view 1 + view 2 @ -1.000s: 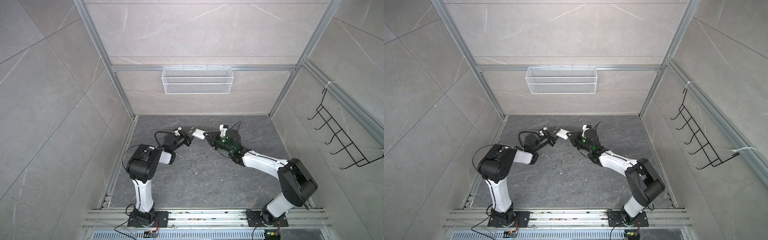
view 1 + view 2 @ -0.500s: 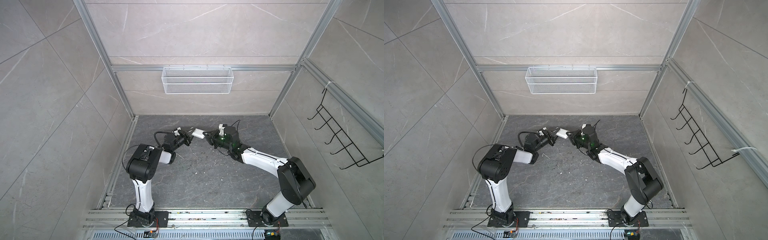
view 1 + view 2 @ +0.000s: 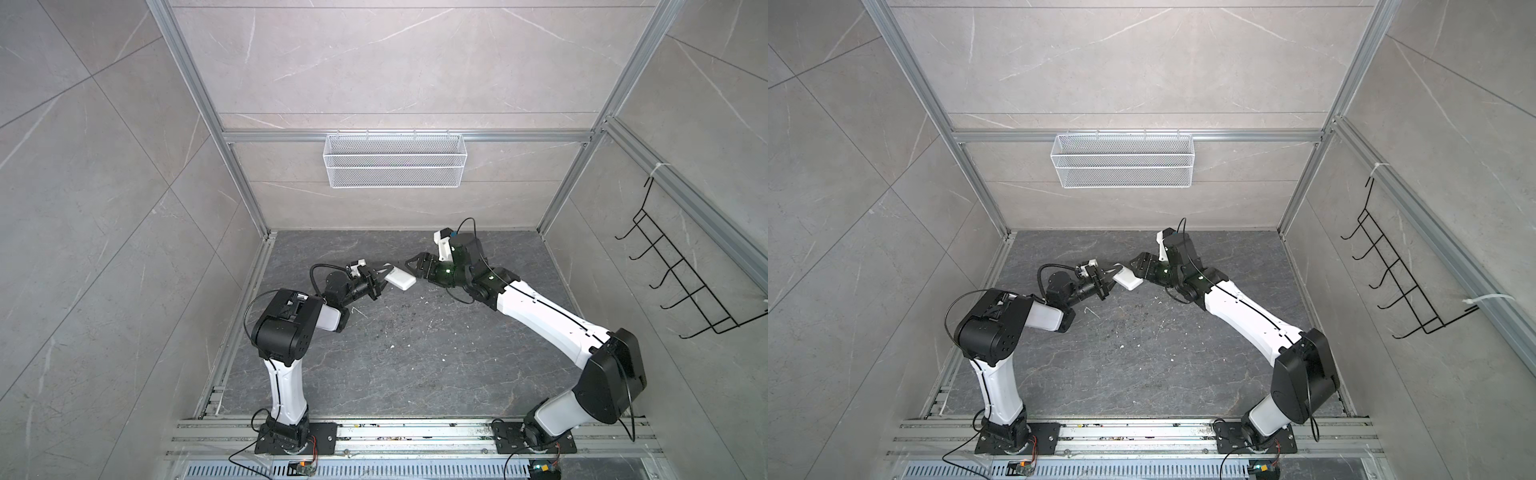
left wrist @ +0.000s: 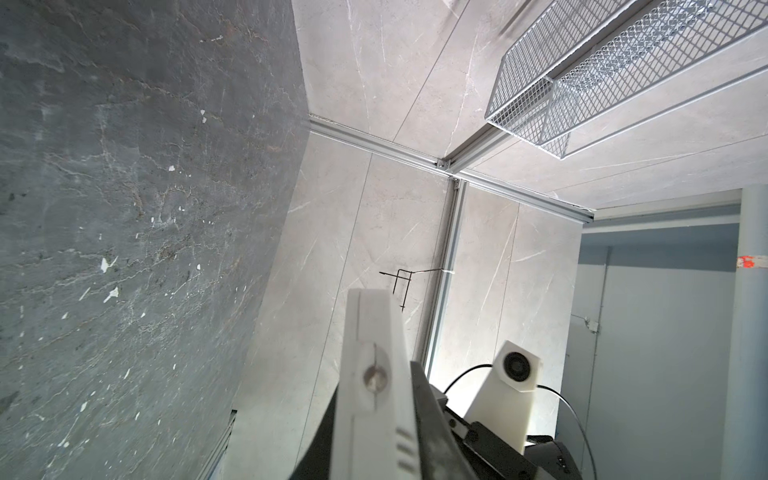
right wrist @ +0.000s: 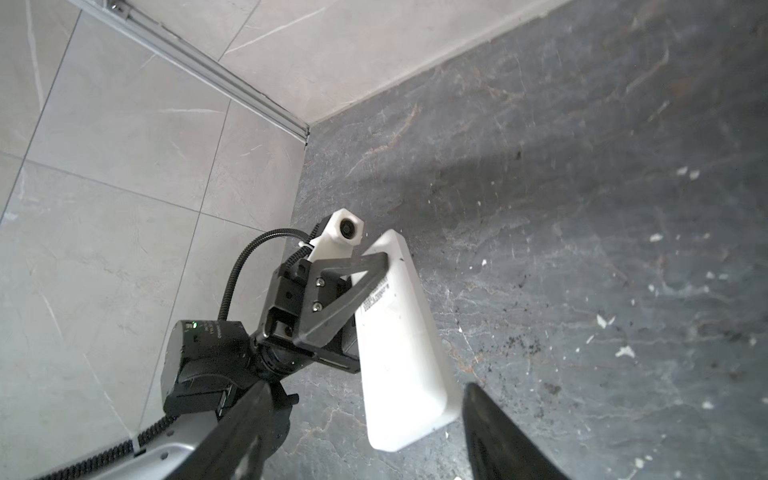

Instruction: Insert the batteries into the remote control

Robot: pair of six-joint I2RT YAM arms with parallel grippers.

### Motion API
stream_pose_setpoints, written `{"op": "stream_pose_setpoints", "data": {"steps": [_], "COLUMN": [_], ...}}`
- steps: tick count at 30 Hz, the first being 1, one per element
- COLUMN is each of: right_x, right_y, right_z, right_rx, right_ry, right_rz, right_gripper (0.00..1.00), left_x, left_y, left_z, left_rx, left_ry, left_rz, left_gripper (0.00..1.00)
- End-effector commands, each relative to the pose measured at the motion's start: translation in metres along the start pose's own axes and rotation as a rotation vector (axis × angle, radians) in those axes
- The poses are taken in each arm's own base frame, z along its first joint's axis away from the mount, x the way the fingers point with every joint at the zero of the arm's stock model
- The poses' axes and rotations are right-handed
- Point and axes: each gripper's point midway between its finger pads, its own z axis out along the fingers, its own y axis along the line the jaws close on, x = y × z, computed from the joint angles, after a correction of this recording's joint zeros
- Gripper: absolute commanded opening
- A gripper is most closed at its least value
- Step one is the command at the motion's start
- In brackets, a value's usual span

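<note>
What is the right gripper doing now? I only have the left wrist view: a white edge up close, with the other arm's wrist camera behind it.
Observer: The right gripper is open. Its jaws are clear of the free end of the remote control, not clamped on it.
Operator: So which arm is carrying the remote?
Observer: The left gripper is shut on the remote's other end and alone holds it up off the floor.
</note>
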Motion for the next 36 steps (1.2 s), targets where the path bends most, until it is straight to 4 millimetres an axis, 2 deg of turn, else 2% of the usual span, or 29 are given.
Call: {"op": "stream_pose_setpoints", "data": {"steps": [1,9,17,21,30,36], "right_x": [0.018,0.036,0.038,0.037,0.051,0.053], "right_y": [0.001,-0.003,-0.004,-0.011,-0.017,-0.019], "right_z": [-0.002,0.03,0.048,0.052,0.074,0.079], "right_rx": [0.029,0.139,0.259,0.298,0.288,0.294], "right_ry": [0.106,0.183,0.171,0.187,0.288,0.293], "right_rz": [-0.224,-0.404,-0.573,-0.611,-0.611,-0.605], "right_gripper": [0.75,0.77,0.76,0.76,0.74,0.73], "left_x": [0.01,0.012,0.014,0.015,0.018,0.019], "left_y": [-0.017,-0.012,-0.014,-0.013,-0.014,-0.016], "left_z": [-0.001,-0.002,-0.003,-0.005,-0.008,-0.008], "left_rx": [0.048,0.009,-0.032,-0.036,-0.043,-0.05], "left_ry": [0.051,0.057,0.049,0.042,0.039,0.042], "left_rz": [0.098,0.094,0.102,0.098,0.102,0.107], "left_gripper": [0.0,0.0,0.0,0.0,0.0,0.0]}}
